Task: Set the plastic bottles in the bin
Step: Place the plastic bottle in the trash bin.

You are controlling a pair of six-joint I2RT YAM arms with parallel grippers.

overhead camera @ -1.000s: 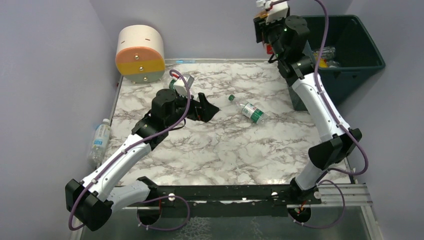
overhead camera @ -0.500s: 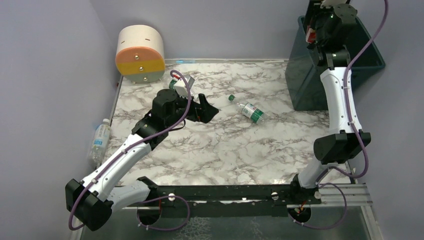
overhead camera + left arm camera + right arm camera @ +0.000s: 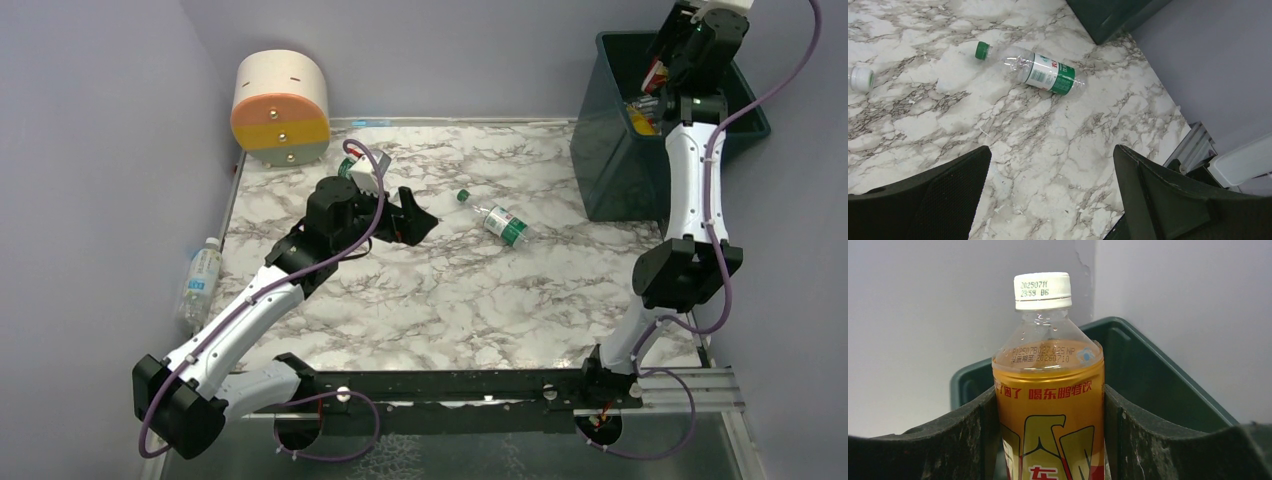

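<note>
My right gripper [image 3: 1050,392] is shut on an upright bottle [image 3: 1048,350] of orange drink with a white cap and a yellow and red label. It is raised over the dark green bin [image 3: 1153,370]. In the top view that gripper [image 3: 662,72] hangs above the bin [image 3: 612,170], where other bottles [image 3: 640,118] lie. A clear bottle with a green label and cap [image 3: 505,225] lies on the marble table [image 3: 450,300]. My left gripper [image 3: 415,215] stands open to its left. From the left wrist, the green bottle [image 3: 1043,72] lies beyond my empty left gripper [image 3: 1051,150].
A round-topped cream, orange and yellow chest of drawers stands at the back left corner. A blue-labelled bottle [image 3: 200,278] lies beyond the table's left edge by the wall. The white-capped end of another bottle sits on the marble left of the green bottle.
My right arm has swung right from the table's back edge to above the bin, carrying the orange bottle. The left arm and green bottle have not moved.
</note>
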